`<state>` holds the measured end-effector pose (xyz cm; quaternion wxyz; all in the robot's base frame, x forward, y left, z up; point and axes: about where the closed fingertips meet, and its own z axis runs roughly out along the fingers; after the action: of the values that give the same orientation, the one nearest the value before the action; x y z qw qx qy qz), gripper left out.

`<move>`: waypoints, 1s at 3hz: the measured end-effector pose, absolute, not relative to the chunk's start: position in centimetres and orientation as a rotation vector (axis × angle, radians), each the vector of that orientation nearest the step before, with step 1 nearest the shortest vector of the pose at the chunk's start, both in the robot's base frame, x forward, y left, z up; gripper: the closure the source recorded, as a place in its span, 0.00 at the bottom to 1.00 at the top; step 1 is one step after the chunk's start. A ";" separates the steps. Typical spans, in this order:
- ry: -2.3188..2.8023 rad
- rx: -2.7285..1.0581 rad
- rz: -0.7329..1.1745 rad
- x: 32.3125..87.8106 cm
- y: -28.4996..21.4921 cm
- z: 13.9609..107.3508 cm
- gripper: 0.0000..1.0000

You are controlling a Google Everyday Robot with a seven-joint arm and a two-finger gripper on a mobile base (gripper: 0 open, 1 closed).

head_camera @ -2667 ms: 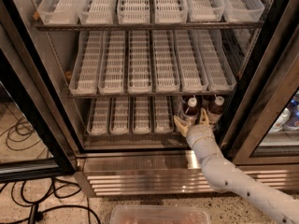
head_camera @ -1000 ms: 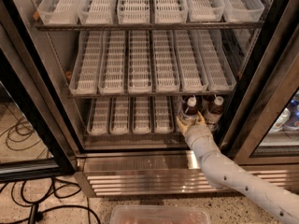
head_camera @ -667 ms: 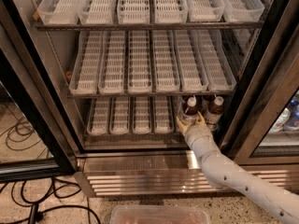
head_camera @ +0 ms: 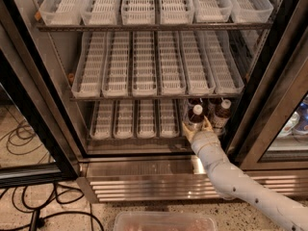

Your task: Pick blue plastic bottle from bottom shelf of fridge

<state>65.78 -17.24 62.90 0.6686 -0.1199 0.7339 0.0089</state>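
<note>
The fridge (head_camera: 43, 95) stands open, with rows of white slotted trays. On the bottom shelf (head_camera: 130, 120), at the right end, stands the blue plastic bottle (head_camera: 195, 115), which has a white cap and dark drink. My gripper (head_camera: 196, 127) reaches in from the lower right. Its fingers (head_camera: 186, 129) sit on both sides of the bottle's lower body, closed against it. The bottle stands upright on the shelf. A near-identical bottle (head_camera: 221, 112) stands just to its right. More bottles behind are partly hidden.
The black door frame (head_camera: 269, 81) is close on the right of my arm (head_camera: 226, 177). The steel louvred base (head_camera: 159, 186) lies below the shelf. A clear plastic bin (head_camera: 163, 221) sits on the floor in front. Cables (head_camera: 29, 211) lie on the floor at left.
The gripper's fingers have drawn in around the bottle. The arm has barely moved, and the bottle has shifted slightly towards the front.
</note>
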 end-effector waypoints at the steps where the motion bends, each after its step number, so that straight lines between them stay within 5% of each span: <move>1: 1.643 -0.276 0.032 65.5 -17.0 63.3 1.00; 3: 1.626 -0.296 0.052 65.1 -16.4 64.6 1.00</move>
<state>65.07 -16.38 64.59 0.6773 -0.1316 0.7235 0.0232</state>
